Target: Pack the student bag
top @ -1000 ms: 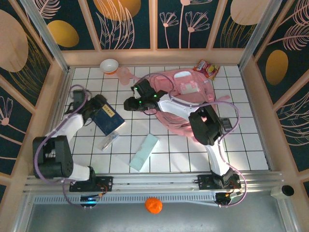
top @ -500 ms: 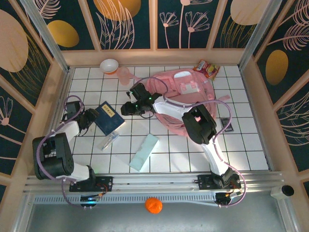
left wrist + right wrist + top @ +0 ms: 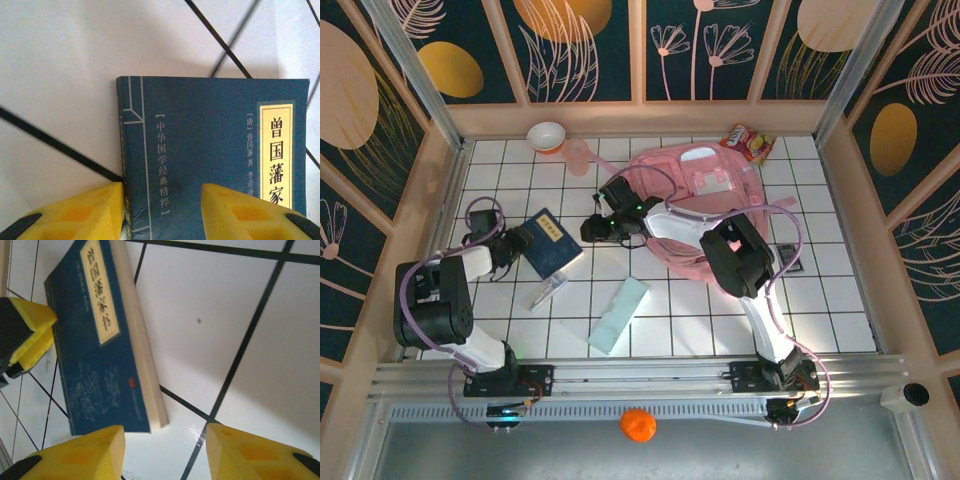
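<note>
**Book first:** Two robot arms close in on a blue book (image 3: 552, 243) lying on the white-tiled bench (image 3: 680, 310), the step in hand in loading the pink backpack (image 3: 680, 170).

The left hand (image 3: 162, 210) is partly open. Its yellow fingers (image 3: 75, 212) straddle the book's near corner, one against the spine edge and the other over the cover. Whether it has the book pinched cannot be told.

The right hand (image 3: 165, 450) stands about half open and holds nothing, with bare tile between its fingers. The book lies just ahead of it and to its left, and the left hand sits on the book's far side.

The backpack lies flat behind the right hand, whose arm reaches across the bag's near edge. It is well apart from the left hand. Whether its mouth is open cannot be made out from above.

A pale green case (image 3: 620, 313) also lies loose on the bench, nearer the arm bases than either hand. Packing therefore looks to be at an early stage.

The next move likely calls for a firm pinch on the spine and a lift of that edge clear of the tile. The book must then be carried past the right hand to the backpack, which will need an opening held ready, a job the free right hand seems placed for.
</note>
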Robot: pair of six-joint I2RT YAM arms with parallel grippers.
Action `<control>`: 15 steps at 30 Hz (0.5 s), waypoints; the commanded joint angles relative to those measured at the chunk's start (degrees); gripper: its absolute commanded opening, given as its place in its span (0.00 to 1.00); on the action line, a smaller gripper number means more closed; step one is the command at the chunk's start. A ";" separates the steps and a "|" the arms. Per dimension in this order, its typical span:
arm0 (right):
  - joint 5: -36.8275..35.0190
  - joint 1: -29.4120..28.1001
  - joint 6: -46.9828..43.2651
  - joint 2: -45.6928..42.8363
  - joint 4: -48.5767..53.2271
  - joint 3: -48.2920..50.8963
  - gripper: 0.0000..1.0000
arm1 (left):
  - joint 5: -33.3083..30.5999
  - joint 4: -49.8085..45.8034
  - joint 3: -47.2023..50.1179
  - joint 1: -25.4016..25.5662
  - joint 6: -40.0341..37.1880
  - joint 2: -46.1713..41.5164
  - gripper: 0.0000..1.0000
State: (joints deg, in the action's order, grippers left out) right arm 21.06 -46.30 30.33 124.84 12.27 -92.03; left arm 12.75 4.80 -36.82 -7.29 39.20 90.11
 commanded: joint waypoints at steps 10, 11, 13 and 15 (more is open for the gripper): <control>-5.64 2.58 -2.37 -6.40 8.42 1.51 0.47 | 7.24 2.36 -5.89 10.74 0.79 -1.06 0.46; -6.14 2.85 -2.99 -6.32 9.59 1.02 0.47 | 7.02 1.62 -5.70 10.51 0.18 -2.02 0.47; -6.14 3.56 -4.29 -5.60 10.85 -0.30 0.47 | 8.23 1.35 -4.27 9.73 -0.46 -3.47 0.47; -5.27 4.15 -6.24 -3.78 12.25 -2.41 0.46 | 10.53 3.11 -1.62 9.03 -0.30 -4.52 0.45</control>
State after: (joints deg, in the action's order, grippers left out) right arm 17.12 -43.42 27.59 121.05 20.08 -91.24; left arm 20.12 7.46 -40.75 2.76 40.29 87.66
